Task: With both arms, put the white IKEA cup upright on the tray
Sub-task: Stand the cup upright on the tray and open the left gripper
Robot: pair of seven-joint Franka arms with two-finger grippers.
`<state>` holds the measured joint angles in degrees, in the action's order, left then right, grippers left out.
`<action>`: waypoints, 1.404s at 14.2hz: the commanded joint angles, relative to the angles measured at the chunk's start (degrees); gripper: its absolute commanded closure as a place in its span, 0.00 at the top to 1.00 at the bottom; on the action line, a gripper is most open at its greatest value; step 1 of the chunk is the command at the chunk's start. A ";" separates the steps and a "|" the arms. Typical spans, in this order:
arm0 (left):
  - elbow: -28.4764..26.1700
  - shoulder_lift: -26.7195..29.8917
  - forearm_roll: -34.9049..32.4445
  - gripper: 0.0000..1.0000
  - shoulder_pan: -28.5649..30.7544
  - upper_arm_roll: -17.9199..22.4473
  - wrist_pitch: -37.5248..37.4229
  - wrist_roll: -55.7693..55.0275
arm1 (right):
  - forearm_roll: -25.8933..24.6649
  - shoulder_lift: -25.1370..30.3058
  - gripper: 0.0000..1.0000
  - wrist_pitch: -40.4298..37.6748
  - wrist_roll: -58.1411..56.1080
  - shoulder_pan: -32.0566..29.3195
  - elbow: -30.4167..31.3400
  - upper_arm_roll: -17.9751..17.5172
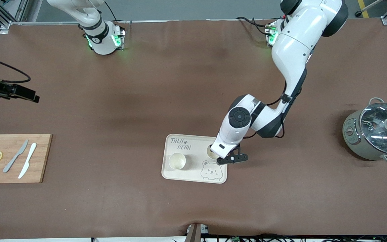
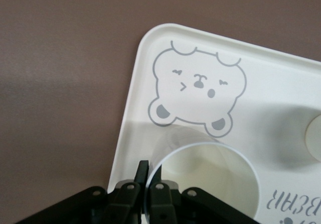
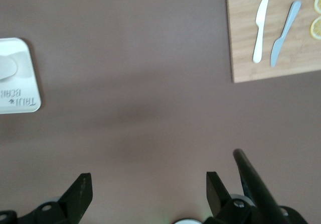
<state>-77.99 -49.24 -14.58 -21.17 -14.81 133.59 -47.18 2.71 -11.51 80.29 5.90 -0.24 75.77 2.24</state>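
The cream tray [image 1: 195, 153] with "TAIJI BEAR" lettering and a bear face lies near the middle of the table. A white cup [image 1: 177, 160] stands upright on it toward the right arm's end. A second white cup [image 1: 211, 151] is upright at the tray's other end. My left gripper [image 1: 215, 155] is shut on this cup's rim. In the left wrist view, one finger of the left gripper [image 2: 150, 171] is inside the cup [image 2: 210, 179] and one outside, above the tray [image 2: 281, 83]. My right gripper [image 1: 29, 95] is moving high up, open and empty [image 3: 148, 184].
A wooden cutting board [image 1: 15, 158] with two knives and two lemon slices lies toward the right arm's end, also in the right wrist view [image 3: 271, 43]. A grey pot with a glass lid [image 1: 375, 134] stands toward the left arm's end.
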 commanded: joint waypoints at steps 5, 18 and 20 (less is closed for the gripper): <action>2.14 -1.39 -1.24 0.00 -0.63 -0.04 -0.61 -0.28 | -1.04 8.69 1.00 11.46 -2.56 -2.31 16.26 -1.10; 2.14 7.56 4.63 1.00 3.06 -1.19 -16.93 6.81 | -1.04 7.99 1.00 12.26 -2.56 -2.57 14.23 -1.10; 2.14 11.25 7.01 1.00 6.30 -1.19 -20.63 12.00 | -0.95 7.81 1.00 12.08 -2.47 -2.57 14.23 -1.10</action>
<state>-74.66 -42.87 -10.14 -18.16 -15.40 116.88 -40.07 2.27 -4.67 92.36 3.70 -2.33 89.58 1.60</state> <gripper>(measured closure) 0.000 0.000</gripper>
